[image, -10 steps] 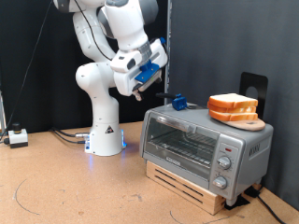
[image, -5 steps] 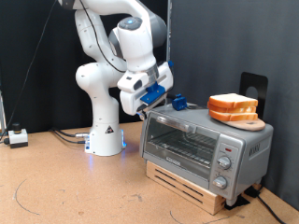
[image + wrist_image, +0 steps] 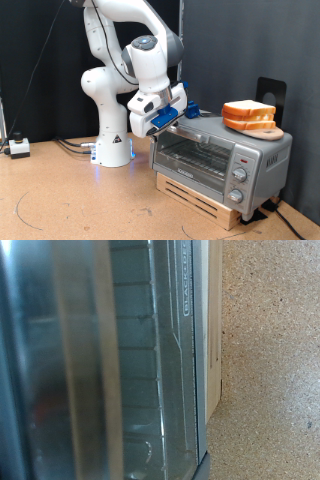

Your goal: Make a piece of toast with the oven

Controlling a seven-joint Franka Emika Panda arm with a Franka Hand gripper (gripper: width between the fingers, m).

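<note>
Silver-grey and boxy, the oven (image 3: 222, 163) sits in the lower right of the exterior view on a low wooden stand (image 3: 200, 199), its glass door shut and the wire rack behind it bare. One oven, two round knobs down its right panel. One white arm fills the upper middle of the frame, and its gripper (image 3: 163, 122) sits just at the oven's upper left corner, close to the top edge of the door; whether the fingers are parted or closed I cannot tell, and nothing shows between them. On the oven's roof, right of centre, one pile of bread slices (image 3: 249, 116) rests on a round wooden board (image 3: 264, 131); no single piece of toast lies apart from that pile. A small blue object (image 3: 189, 108) also stands on the roof.

Judging from this, the task is barely begun: door closed, no bread inside.

From the wrist view, only the glass door and its frame fill the picture, beside speckled brown tabletop (image 3: 270, 360). No fingers show there.
</note>
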